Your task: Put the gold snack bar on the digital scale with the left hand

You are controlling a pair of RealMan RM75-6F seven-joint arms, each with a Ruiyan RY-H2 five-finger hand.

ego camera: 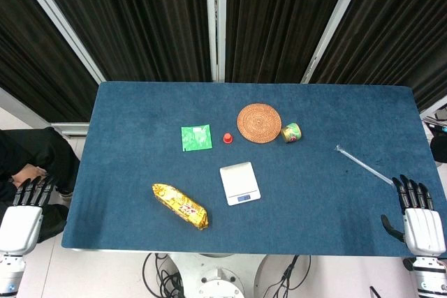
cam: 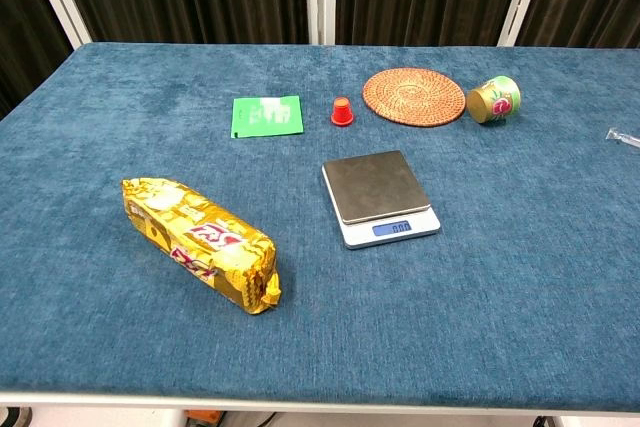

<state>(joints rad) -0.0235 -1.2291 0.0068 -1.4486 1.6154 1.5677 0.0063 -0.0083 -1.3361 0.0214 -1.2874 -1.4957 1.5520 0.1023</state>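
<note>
A gold snack bar (ego camera: 180,206) (cam: 199,241) lies on the blue table, left of and slightly nearer than the digital scale (ego camera: 239,183) (cam: 380,197), whose pan is bare. My left hand (ego camera: 23,218) hangs off the table's left edge, fingers spread and holding nothing, far from the bar. At the table's right front corner my right hand (ego camera: 416,218) rests with its fingers apart and nothing in it. Neither hand shows in the chest view.
Behind the scale lie a green packet (ego camera: 196,137) (cam: 267,114), a small red cap (ego camera: 227,137) (cam: 342,111), a woven round coaster (ego camera: 259,123) (cam: 414,95) and a tipped green cup (ego camera: 291,132) (cam: 495,100). A clear straw (ego camera: 362,164) lies at the right. A person's hand (ego camera: 26,172) shows at far left.
</note>
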